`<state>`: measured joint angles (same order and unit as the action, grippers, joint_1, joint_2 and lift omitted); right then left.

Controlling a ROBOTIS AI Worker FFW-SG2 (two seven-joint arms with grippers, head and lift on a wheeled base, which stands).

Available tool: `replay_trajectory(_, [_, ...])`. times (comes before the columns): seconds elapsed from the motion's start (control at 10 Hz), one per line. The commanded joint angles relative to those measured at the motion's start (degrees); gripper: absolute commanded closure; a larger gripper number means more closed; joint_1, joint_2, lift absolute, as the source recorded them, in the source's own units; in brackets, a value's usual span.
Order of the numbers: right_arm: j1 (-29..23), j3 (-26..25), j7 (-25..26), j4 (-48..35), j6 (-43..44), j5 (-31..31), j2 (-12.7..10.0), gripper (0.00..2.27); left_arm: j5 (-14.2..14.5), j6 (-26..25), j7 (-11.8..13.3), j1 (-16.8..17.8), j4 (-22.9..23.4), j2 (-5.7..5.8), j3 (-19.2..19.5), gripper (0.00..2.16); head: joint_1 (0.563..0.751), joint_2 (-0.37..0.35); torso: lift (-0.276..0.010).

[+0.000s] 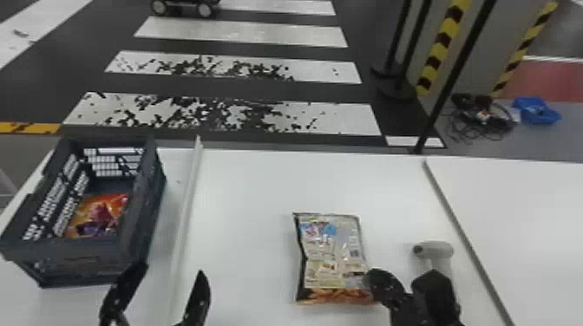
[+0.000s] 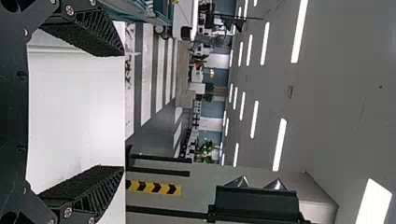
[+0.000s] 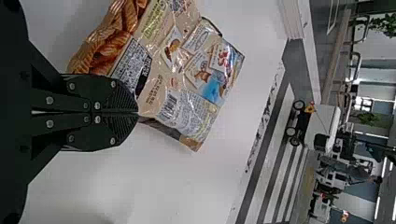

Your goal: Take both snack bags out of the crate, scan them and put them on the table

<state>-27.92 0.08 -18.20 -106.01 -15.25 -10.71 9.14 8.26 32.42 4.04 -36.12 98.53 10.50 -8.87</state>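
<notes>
One bag out on the white table, one still in the crate

Head view: The beige snack bag with an orange-brown end [image 1: 332, 255] lies flat, printed back up, on the white table [image 1: 243, 186]. The red-orange and purple snack bag [image 1: 97, 216] is inside the dark grey slotted plastic crate [image 1: 76, 255], to the left. Near the crate's near right corner is the left gripper [image 1: 171, 273], its black fingers apart. The right gripper [image 1: 381, 284] is at the beige bag's near right corner. The pale handheld scanner [image 1: 436, 250] lies to the right of that bag, partly hidden by the right arm.

Left wrist view: The fingers of the left gripper [image 2: 123, 111] stand wide apart, with bare white tabletop between them.

Right wrist view: The fingers of the right gripper [image 3: 137, 113] are together, overlapping the beige bag's edge; whether they pinch any of it, I cannot tell. The barcode [image 3: 169, 105] shows just beyond the tips.
</notes>
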Motion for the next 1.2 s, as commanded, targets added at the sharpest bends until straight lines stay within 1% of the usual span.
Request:
replay_trajectory(0.0, [-0.7, 0.1, 0.0, -0.4, 0.0, 0.1, 0.0, 2.24, 0.0, 0.0, 0.0, 0.0, 0.0, -0.04, 0.0, 0.13, 0.695, -0.07, -0.094])
replay_trajectory(0.2, [-0.6, -1.0, 0.7, -0.4, 0.2, -0.1, -0.1, 2.24, 0.0, 0.3, 0.0, 0.0, 0.1, -0.13, 0.0, 0.13, 0.695, -0.068, -0.094])
replay_trajectory(0.3, [-0.5, -2.8, 2.4, -0.5, 3.2, 1.5, -0.4, 2.2, 0.0, 0.3, 0.0, 0.0, 0.0, -0.13, -0.1, 0.13, 0.695, -0.073, -0.094])
replay_trajectory(0.4, [-0.5, -5.2, 2.6, -1.7, 4.9, 5.3, -0.4, 2.08, 0.0, 0.3, 0.0, 0.0, 0.0, -0.13, -0.1, 0.13, 0.695, -0.094, -0.094])
replay_trajectory(0.5, [-0.5, -6.5, 2.6, -3.0, 5.4, 6.8, -0.4, 1.81, 0.0, 0.3, 0.0, 0.0, 0.0, -0.13, -0.1, 0.13, 0.695, -0.116, -0.094])
replay_trajectory(0.6, [-0.5, -7.5, 2.6, -3.9, 5.3, 9.0, -0.4, 1.17, 0.0, 0.3, 0.0, -0.1, 0.1, -0.13, -0.2, 0.13, 0.695, -0.127, -0.094])
replay_trajectory(0.7, [-0.5, -8.4, 2.6, -4.6, 5.1, 9.6, -0.4, 0.16, 0.0, 0.3, 0.0, -0.1, 0.2, -0.04, -0.3, 0.13, 0.695, -0.141, -0.094])
replay_trajectory(0.8, [-0.6, -9.7, 2.6, -5.1, 3.7, 10.5, -0.6, 0.04, 0.0, 0.3, 0.0, -0.2, 0.4, -0.04, -0.3, 0.14, 0.695, -0.153, -0.094])
replay_trajectory(0.9, [-0.8, -11.3, 2.6, -5.8, 1.1, 11.3, -0.6, 0.04, 0.0, 0.3, 0.0, -0.3, 0.4, 0.05, -0.3, 0.14, 0.695, -0.167, -0.094])
replay_trajectory(1.1, [-1.3, -13.5, 2.6, -5.9, 0.7, 11.5, -0.6, 0.06, 0.0, 0.3, 0.0, -0.3, 0.4, 0.22, -0.3, 0.14, 0.695, -0.209, -0.094])
